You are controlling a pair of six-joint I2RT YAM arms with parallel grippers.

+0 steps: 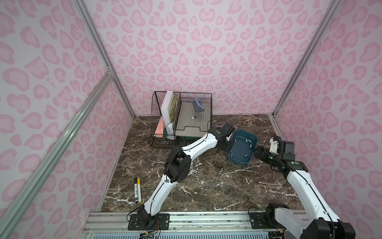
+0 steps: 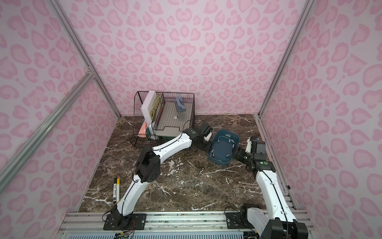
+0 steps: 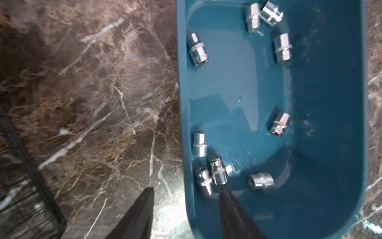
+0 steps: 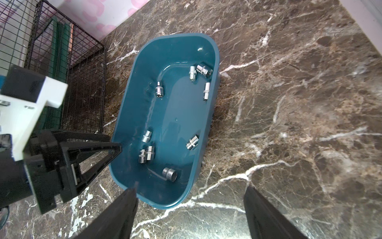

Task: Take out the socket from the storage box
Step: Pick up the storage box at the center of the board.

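The left gripper (image 3: 186,188) is straddling a long wall of the storage box (image 3: 341,124), with its inner finger sitting just beside two sockets (image 3: 217,171). The box's middle floor is lying bare, with other sockets ringing its walls. The right gripper (image 4: 191,189), jaws wide, is flanking one short end. The wire-mesh organiser (image 1: 194,122) is hemming in the left arm from behind. The marble tabletop (image 1: 206,186) in front is lying open, and two markers (image 1: 137,190) are resting at its left edge.

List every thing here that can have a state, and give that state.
storage box, uncovered, on the table.
sockets, nine, loose inside the storage box, none gripped.
left gripper, open, astride the storage box wall.
right gripper, open, empty, at the storage box end.
markers, two, capped, lying side by side.
wire organiser, books standing in it.
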